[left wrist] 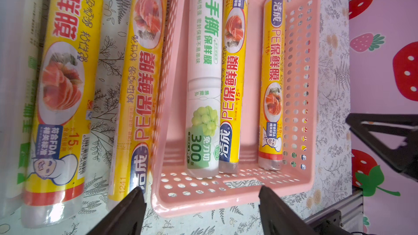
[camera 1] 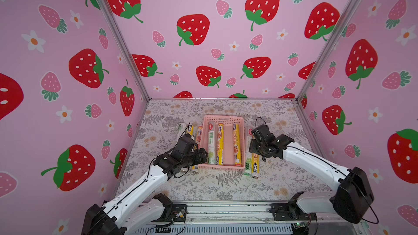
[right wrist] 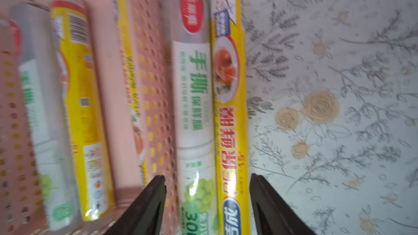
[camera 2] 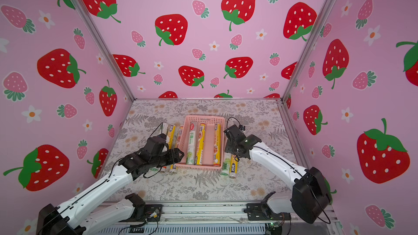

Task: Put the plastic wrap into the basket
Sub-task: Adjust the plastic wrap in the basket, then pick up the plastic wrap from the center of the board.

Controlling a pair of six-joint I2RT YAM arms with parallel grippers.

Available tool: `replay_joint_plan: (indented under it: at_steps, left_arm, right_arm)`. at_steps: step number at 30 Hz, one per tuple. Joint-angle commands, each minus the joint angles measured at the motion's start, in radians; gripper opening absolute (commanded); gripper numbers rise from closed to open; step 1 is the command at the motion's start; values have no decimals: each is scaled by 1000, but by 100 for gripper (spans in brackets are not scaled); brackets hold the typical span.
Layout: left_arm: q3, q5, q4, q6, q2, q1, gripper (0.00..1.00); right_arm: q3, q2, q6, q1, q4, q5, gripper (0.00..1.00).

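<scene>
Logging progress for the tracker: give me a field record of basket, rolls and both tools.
basket: middle of table
rolls inside: three, lengthwise
rolls left of it: three, on table
rolls right of it: two, on table
left tool: open, empty, over basket's near-left corner
right tool: open, over the right pair

Top views: high, looking forward-down, near-identical. Wrist views: close, steeply downward; both share basket (left wrist: pixel 237 197) (right wrist: pixel 149 87).

The basket (left wrist: pixel 298 64) holds a white roll (left wrist: pixel 203 87) touching a yellow roll (left wrist: pixel 233 75); a second yellow roll (left wrist: pixel 272 82) lies apart (near the perforated wall). Outside lie an adjacent roll (left wrist: pixel 138 87) and a farther roll (left wrist: pixel 63 87). The left gripper (left wrist: pixel 200 191) is spread and empty.
</scene>
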Motion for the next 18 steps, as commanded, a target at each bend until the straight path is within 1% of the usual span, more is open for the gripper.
replay_joint_plan:
  at_steps: [1, 3, 5, 12, 18]
  left_arm:
    - [10, 13, 11, 4, -16, -1, 84]
    - [9, 13, 10, 2, -18, -5, 84]
    - [9, 13, 4, -2, -20, -8, 84]
    - [0, -11, -22, -16, -54, -22, 85]
    - [7, -20, -37, -19, -73, -25, 85]
  right_arm:
    - [-59, -7, 11, -18, 10, -62, 65]
    - [-81, 15, 0, -20, 43, -90, 65]
    - [-90, 39, 0, -21, 61, -90, 64]
    - [-105, 122, 7, -34, 88, -33, 61]
    - [-147, 101, 20, -43, 103, -8, 60]
